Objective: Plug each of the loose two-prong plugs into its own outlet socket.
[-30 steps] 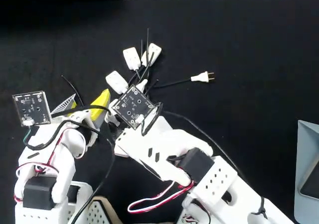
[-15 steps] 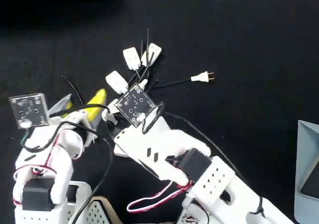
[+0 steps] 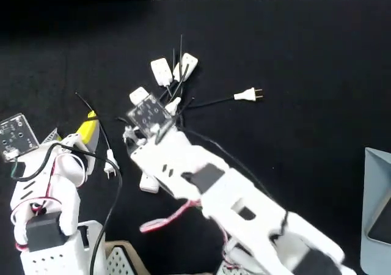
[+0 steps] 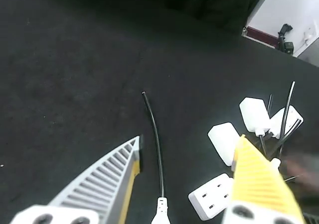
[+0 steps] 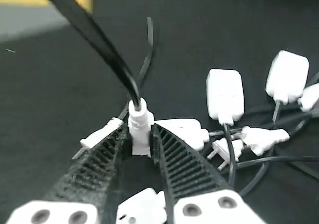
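Two plugs matter right now. Your right claw (image 5: 139,135) is closed tight on the body of one white plug (image 5: 139,115), whose black cord (image 5: 99,40) rises away from the jaws. The prongs are hidden between the fingers, so you cannot confirm which way they point. I judge the pick as done and the insertion as still pending. You need to carry that plug to an outlet socket (image 5: 225,94), which lies apart beyond the fingertips, turn the prongs to face its slots, and push straight in.

Your left claw (image 4: 189,140) stands wide open and holds nothing. A second plug (image 4: 161,207) lies on the black table (image 4: 75,59) between its fingers, touching neither, with another socket (image 4: 212,196) just beside the yellow finger (image 4: 256,179). A third plug (image 3: 247,95) lies alone, well apart from both arms.
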